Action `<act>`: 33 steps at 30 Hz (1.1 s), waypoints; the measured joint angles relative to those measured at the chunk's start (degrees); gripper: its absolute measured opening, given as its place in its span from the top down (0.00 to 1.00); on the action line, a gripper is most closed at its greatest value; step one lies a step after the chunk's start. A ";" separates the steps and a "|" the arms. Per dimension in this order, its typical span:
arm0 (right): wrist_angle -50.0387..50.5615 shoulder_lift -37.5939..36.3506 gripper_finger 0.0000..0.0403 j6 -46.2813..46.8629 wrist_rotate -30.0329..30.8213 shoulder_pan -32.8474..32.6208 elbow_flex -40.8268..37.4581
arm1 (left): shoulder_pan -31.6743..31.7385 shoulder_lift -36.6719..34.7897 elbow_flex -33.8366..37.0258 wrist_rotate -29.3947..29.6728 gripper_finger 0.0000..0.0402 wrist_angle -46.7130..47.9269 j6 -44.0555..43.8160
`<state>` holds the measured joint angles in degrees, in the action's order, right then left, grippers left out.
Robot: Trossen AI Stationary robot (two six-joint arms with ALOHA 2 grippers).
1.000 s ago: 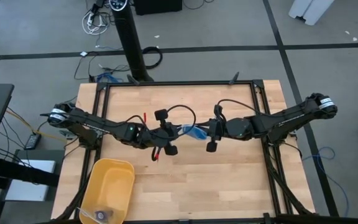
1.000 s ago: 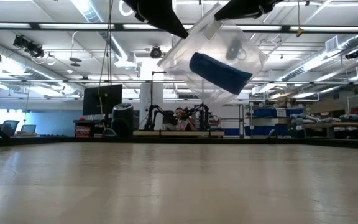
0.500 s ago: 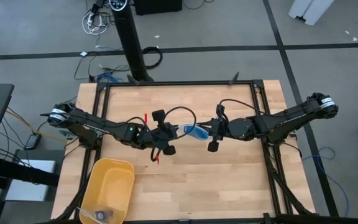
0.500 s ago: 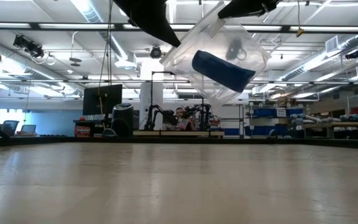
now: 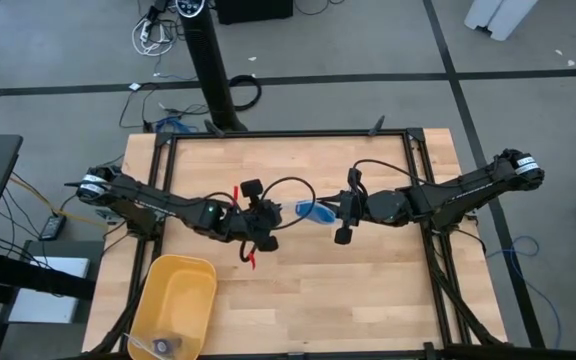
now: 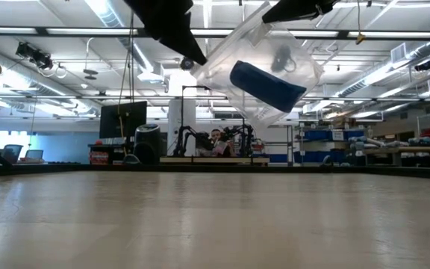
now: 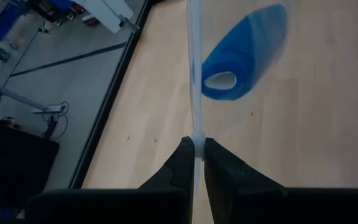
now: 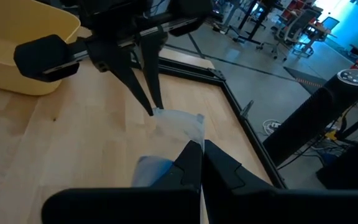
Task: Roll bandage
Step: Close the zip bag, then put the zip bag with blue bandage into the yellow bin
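The rolled bright blue fabric bandage [image 6: 266,86] hangs tilted inside the clear crinkled plastic bag [image 6: 256,63], between the left claw [image 7: 196,144] and right claw [image 8: 200,149], each pinching an opposite bag edge.

Yellow bin [image 5: 173,305] at table's [image 5: 298,290] near-left corner, clear plastic bag [image 6: 263,71] in midair

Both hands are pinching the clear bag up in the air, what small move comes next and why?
Probably open the right hand to let go of the clear bag, since the left hand is still holding it.
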<state>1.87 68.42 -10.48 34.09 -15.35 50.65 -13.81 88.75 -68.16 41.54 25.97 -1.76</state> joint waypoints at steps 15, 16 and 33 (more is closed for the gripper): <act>0.65 0.06 1.00 -0.04 -0.28 0.02 0.02 | -2.08 0.02 -0.02 0.49 0.92 4.56 -3.56; 0.84 0.07 1.00 -0.03 -0.30 0.02 0.02 | -2.26 0.02 -0.04 0.62 0.92 4.81 -3.88; 1.07 -0.07 0.78 0.39 0.39 -0.42 0.20 | -2.86 0.07 0.14 0.20 0.92 6.41 -4.61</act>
<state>2.94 68.36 -10.09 34.48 -15.78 50.85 -16.67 88.82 -68.02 41.74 32.38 -6.37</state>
